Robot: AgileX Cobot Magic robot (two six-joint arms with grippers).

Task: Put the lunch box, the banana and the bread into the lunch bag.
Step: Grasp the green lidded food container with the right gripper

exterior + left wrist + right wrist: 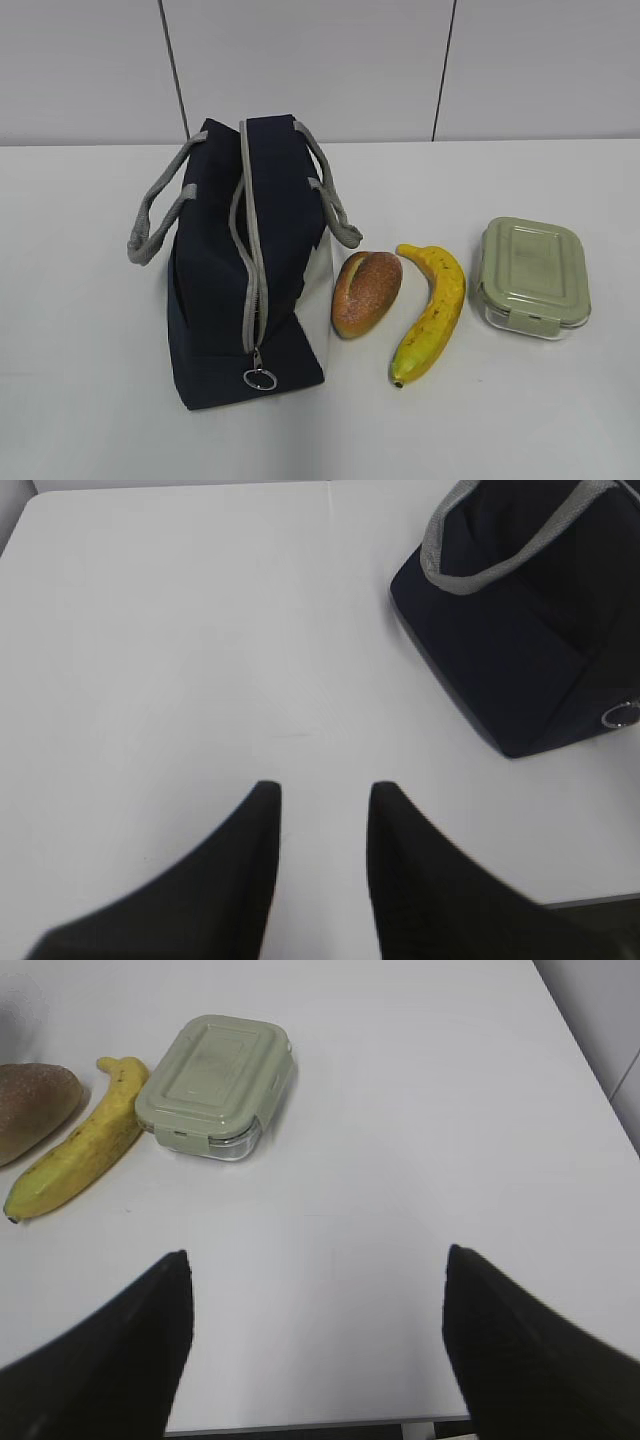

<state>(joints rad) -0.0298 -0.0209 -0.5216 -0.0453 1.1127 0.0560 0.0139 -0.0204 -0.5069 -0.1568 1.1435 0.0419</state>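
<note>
The navy lunch bag (245, 270) stands on the white table with its grey zipper open and the ring pull (260, 379) at the near end. To its right lie the bread (365, 292), the banana (432, 310) and the green-lidded lunch box (532, 276) in a row. Neither arm shows in the exterior view. My left gripper (325, 792) hovers open over bare table, left of the lunch bag (520, 630). My right gripper (315, 1260) is wide open above bare table, near the front edge, with the lunch box (215, 1085), banana (80, 1150) and bread (30, 1108) beyond it to the left.
Two grey webbing handles (160, 215) droop off the bag's sides. A pale panelled wall runs behind the table. The table's front edge (300, 1425) lies just under the right gripper's fingers.
</note>
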